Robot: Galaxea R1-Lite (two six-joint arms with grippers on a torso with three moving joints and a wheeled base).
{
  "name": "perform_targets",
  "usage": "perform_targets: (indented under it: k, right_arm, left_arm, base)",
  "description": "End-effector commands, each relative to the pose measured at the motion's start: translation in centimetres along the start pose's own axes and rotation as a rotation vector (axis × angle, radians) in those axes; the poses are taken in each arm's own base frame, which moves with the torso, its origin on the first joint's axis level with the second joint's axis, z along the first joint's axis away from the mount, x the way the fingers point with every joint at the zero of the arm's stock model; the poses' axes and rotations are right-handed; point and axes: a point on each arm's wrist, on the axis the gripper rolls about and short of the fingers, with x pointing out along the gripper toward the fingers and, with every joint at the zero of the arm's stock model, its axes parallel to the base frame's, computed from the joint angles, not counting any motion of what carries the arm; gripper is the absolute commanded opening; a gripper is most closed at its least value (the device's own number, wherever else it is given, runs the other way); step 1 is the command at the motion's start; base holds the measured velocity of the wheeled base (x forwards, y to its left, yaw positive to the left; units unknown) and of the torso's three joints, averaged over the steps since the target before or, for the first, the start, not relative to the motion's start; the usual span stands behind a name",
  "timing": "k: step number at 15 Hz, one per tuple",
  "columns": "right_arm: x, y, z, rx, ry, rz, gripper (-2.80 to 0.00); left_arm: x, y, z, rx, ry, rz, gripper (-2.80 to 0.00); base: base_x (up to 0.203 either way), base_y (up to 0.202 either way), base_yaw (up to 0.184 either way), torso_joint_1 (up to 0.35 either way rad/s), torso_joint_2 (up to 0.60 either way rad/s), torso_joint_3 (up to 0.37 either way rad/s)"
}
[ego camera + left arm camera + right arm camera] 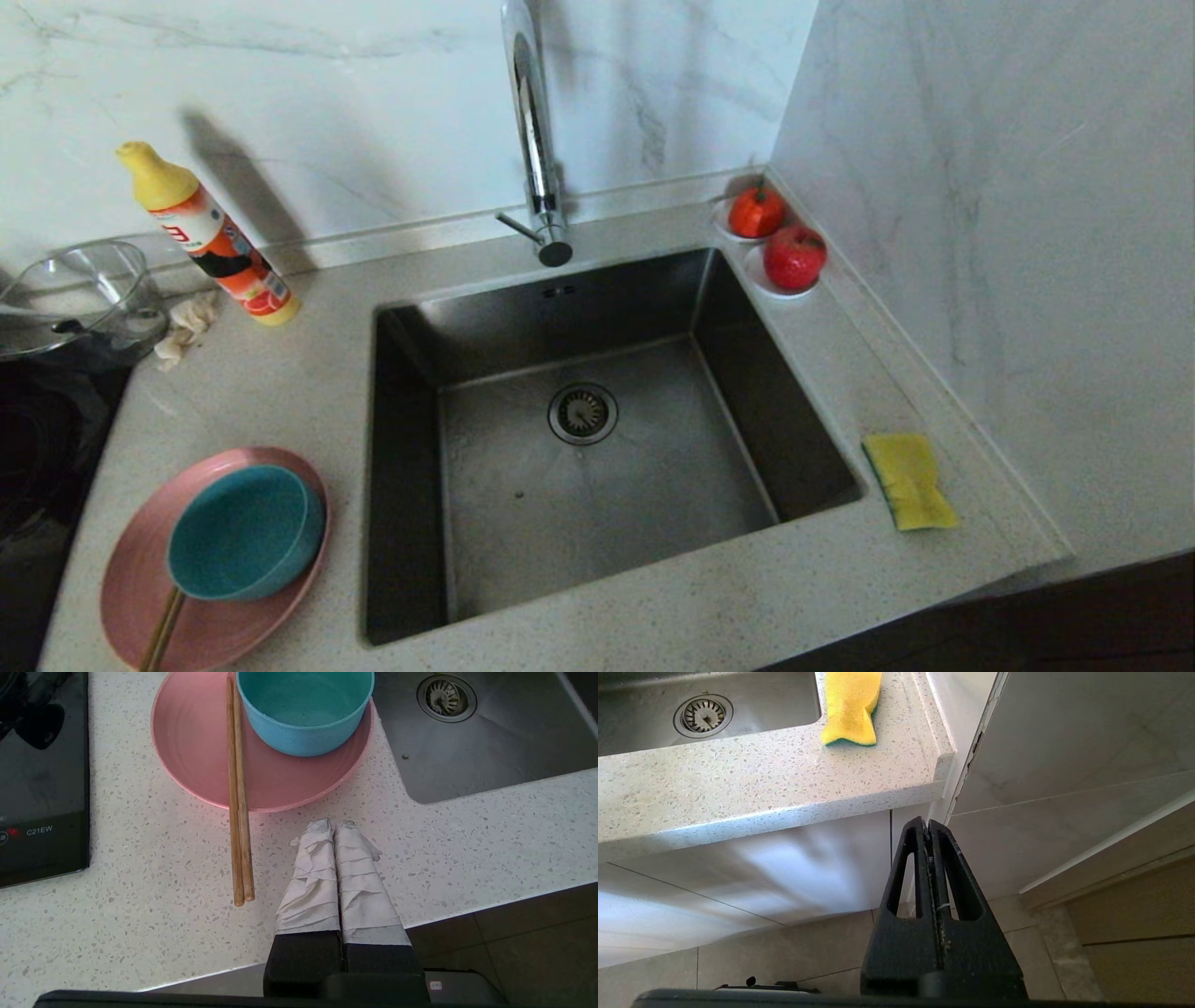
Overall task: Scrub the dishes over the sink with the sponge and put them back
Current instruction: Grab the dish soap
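A pink plate [140,579] lies on the counter left of the sink [597,485], with a teal bowl [245,532] standing in it and wooden chopsticks [238,812] resting across its rim. The yellow sponge [908,481] lies on the counter right of the sink. My left gripper [334,823], its fingers wrapped in white tape, hangs shut and empty over the counter's front edge, just short of the plate [205,756] and bowl [303,709]. My right gripper [927,821] is shut and empty, in front of and above the counter's front edge, short of the sponge [850,707]. Neither gripper shows in the head view.
A tall chrome tap [537,140] stands behind the sink. An orange detergent bottle [210,233], a beige rag [187,327] and a glass bowl [75,294] stand at the back left. Two saucers with red fruit [775,238] sit at the back right. A black hob [42,779] lies left of the plate.
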Motion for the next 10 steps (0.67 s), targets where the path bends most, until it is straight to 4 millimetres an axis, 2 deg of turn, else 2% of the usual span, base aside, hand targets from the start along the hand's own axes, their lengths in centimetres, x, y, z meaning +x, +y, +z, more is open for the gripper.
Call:
perform_targets:
  k: [1,4,7,10]
  right_arm:
    - [0.0,0.0,0.0,0.0,0.0,0.0,-2.8]
    - [0.0,0.0,0.0,0.0,0.0,0.0,-2.8]
    - [0.0,0.0,0.0,0.0,0.0,0.0,-2.8]
    - [0.0,0.0,0.0,0.0,0.0,0.0,-2.8]
  left_arm:
    - [0.0,0.0,-0.1,0.001,0.0,0.004,-2.8]
    - [-0.8,0.0,1.7,0.003,-0.065,0.005,-2.8]
    - [-1.1,0.1,2.4,0.0,-0.079,0.009,-2.8]
    - [-1.2,0.1,4.7,-0.005,-0.084,0.03,-2.8]
  base:
    - [0.0,0.0,0.0,0.0,0.0,0.0]
    - [0.0,0.0,0.0,0.0,0.0,0.0]
    - [0.0,0.0,0.0,0.0,0.0,0.0]
    - [0.0,0.0,0.0,0.0,0.0,0.0]
